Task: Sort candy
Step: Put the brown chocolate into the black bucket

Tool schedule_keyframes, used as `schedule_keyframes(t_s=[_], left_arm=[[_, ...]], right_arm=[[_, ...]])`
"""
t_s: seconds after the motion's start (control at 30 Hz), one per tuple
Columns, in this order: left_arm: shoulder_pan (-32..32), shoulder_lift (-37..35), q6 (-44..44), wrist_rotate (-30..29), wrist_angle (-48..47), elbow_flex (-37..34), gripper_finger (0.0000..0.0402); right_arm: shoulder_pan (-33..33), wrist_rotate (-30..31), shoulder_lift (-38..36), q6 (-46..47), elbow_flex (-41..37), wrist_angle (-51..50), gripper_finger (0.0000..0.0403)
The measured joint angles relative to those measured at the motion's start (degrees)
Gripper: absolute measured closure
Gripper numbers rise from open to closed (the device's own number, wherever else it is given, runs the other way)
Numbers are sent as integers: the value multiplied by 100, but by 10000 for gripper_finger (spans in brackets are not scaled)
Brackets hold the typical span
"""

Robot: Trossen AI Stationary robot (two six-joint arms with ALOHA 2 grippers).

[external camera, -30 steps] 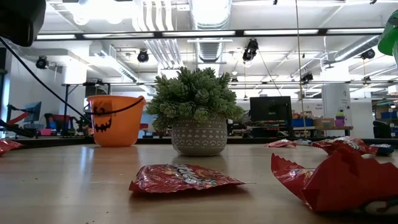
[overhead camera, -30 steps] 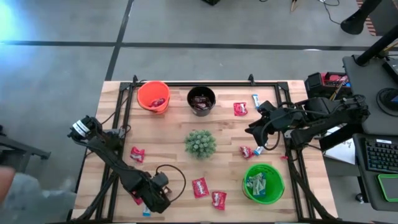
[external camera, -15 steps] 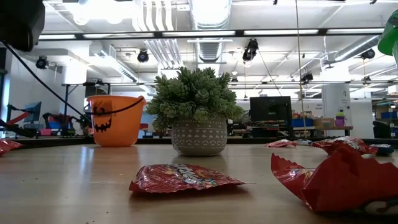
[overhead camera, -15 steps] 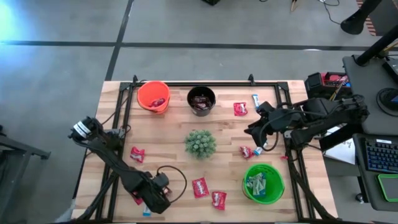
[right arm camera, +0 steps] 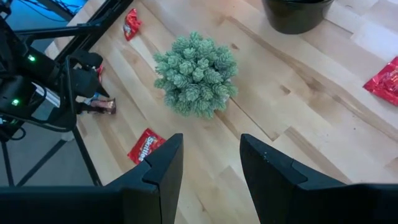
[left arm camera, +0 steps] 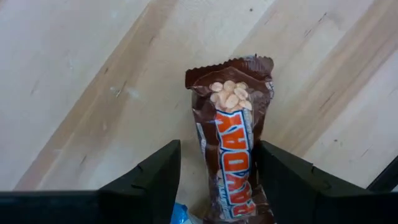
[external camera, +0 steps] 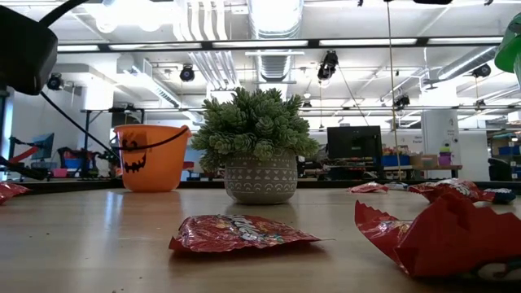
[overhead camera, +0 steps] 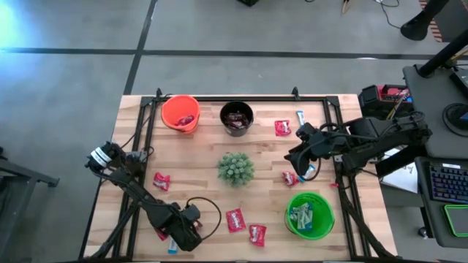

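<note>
Candy lies scattered over a wooden table (overhead camera: 197, 157) seen from above. At the far left, the left arm reaches down to the table's near left corner, where the left gripper (overhead camera: 178, 241) hangs over a brown candy bar (left arm camera: 231, 155). In the left wrist view its fingers (left arm camera: 155, 177) stand apart on either side of that bar, which lies flat on the wood; they straddle it without clearly pressing it, so it does not look held. A bit of light blue wrapper (overhead camera: 172, 250) shows just beside the gripper.

A red candy (overhead camera: 161, 181) lies on the left part of the table, near the arm. At the back edge stands an orange bucket (overhead camera: 180, 112) with something red inside, and just beside it a black bucket (overhead camera: 237, 117) holding dark wrappers. A spiky green plant (overhead camera: 235, 168) sits in the middle of the table. Nearer the front, two red candies (overhead camera: 236, 219) lie close together, the second (overhead camera: 257, 234) slightly further right.

Behind and to the right of the plant lies another red candy (overhead camera: 282, 128), with a blue and white one (overhead camera: 300, 117) just beside it. The right gripper (overhead camera: 294, 157) hovers above the table right of the plant, its fingers (right arm camera: 163, 168) parted and holding nothing. A red candy (overhead camera: 290, 178) and a light blue one (overhead camera: 305, 175) lie just below it. A green bucket (overhead camera: 309, 214) at the front right holds light wrappers.
</note>
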Motion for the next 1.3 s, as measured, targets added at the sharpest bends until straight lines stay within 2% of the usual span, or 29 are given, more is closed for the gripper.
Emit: schedule_keyframes(t_s=[0.13, 0.4, 0.63, 0.77, 1.07, 1.3], left_arm=[[-2, 17, 27, 10, 9, 0, 243], [0, 15, 325, 113, 233, 9, 385], [0, -43, 506, 131, 347, 27, 384], [0, -177, 833, 62, 191, 325, 395], [7, -324, 1552, -709, -2092, 1907, 395], [132, -324, 2251, -1710, -3110, 3072, 395]], right_arm=[[0, 0, -8, -11, 0, 0, 252], [0, 4, -20, -13, 0, 2, 252], [0, 4, -22, 2, 0, 1, 252], [0, 50, -22, 4, 0, 2, 252], [0, 352, -13, 4, 0, -4, 252], [0, 353, 17, -128, 0, -4, 252]])
